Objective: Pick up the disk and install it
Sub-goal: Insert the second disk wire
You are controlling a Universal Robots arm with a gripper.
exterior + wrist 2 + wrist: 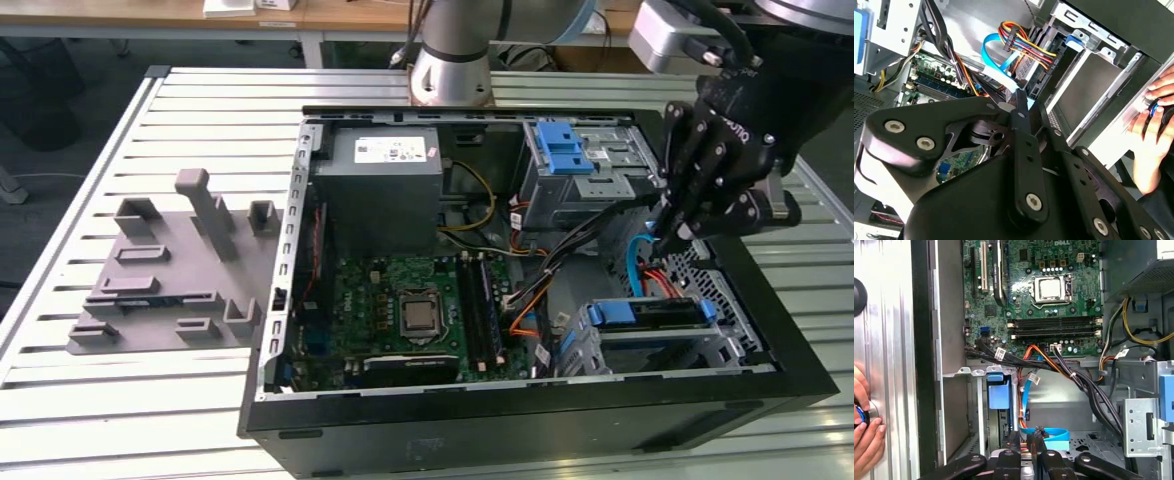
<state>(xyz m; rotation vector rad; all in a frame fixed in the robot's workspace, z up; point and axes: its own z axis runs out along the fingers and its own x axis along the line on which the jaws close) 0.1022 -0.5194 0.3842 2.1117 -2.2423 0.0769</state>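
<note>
Status: the disk [649, 314] sat in the lower drive bay of the case [400, 440], at the case's 4 o'clock corner in the exterior view. Its blue carrier edge faced the motherboard [400, 310]. In the first wrist view the same blue edge [999, 395] showed inside the bay, between the metal bay walls. Judged: pick-up done, and insertion done or nearly so. Whether the carrier had latched fully home could not be told from these pictures.

Gripper [665, 232]: hung inside the case over the bay, fingers drawn nearly together. No disk showed between them in either wrist view [1021, 100] [1026, 442], only the blue cable's end at the fingertips in the second. It was therefore judged part open, not holding the disk.

Relation: in the exterior view the disk lay at 6 o'clock of the gripper, near but apart, no contact seen. Blue and orange cables [650, 268] ran between the two.

Other: the grey holder block [174, 275] stood on the table [80, 400], well apart, at 9 o'clock of the case. A person's hand [866, 425] rested on the table just outside the case wall in both wrist views.
</note>
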